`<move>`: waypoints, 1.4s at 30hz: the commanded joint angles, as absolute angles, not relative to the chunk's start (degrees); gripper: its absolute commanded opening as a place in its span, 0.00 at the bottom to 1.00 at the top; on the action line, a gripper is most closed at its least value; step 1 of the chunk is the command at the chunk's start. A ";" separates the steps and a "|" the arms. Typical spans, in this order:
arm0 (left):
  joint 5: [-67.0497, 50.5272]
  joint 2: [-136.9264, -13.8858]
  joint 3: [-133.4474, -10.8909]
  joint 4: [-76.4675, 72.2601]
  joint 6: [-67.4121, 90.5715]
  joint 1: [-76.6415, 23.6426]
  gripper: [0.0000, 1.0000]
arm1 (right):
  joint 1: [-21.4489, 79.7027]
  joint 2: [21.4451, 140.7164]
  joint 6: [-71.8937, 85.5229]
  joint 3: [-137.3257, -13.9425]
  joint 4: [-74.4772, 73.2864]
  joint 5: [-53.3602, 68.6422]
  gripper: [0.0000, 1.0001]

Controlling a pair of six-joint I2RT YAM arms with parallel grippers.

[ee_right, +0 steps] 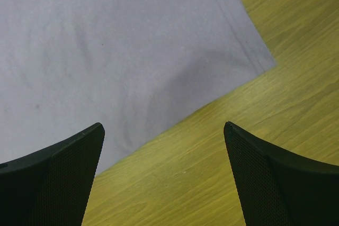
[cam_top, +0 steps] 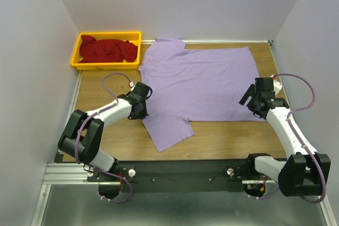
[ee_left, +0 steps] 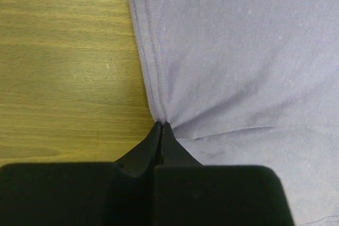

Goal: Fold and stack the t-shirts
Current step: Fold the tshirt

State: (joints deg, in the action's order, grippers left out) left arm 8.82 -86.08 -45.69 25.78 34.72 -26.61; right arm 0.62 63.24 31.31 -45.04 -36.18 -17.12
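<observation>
The lavender t-shirt lies spread flat across the middle of the table. Its neck points to 9 o'clock and its bottom hem runs along the 3 o'clock side. One sleeve reaches toward 12 o'clock, and the near sleeve spreads toward 6 o'clock.

The red t-shirt sits crumpled inside the yellow bin, in the table's 10 o'clock corner. The bin stands just beside the lavender shirt's far sleeve.

The left gripper is at the shirt's 8 o'clock edge, where the near sleeve meets the shoulder. Its fingers are pressed together on the stitched edge of the cloth. The fabric gathers into small creases at the pinch, with bare wood at the wrist view's 9 o'clock.

The right gripper is over the shirt's hem corner at about 4 o'clock. Its fingers stand wide apart and hold nothing. Between them show the cloth's edge and bare table, and the corner of the hem lies ahead at the wrist view's 2 o'clock. The fingertips do not touch the table.
</observation>
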 commanded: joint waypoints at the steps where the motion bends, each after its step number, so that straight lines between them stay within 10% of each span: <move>1: 9.49 -84.29 -44.39 25.14 33.75 -26.81 0.00 | -1.13 65.04 34.00 -45.00 -38.41 -22.06 0.99; 20: 3.78 -85.17 -46.23 16.26 23.73 -21.98 0.00 | -26.45 77.95 38.49 -40.53 -31.91 -8.36 0.60; 42: 0.53 -88.24 -46.76 16.08 23.55 -20.48 0.00 | -27.60 83.85 38.58 -39.29 -26.28 -7.56 0.49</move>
State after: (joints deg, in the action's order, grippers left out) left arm 1.80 -87.55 -45.36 16.80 24.18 -20.78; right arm -27.38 81.28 38.35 -40.80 -27.49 -8.78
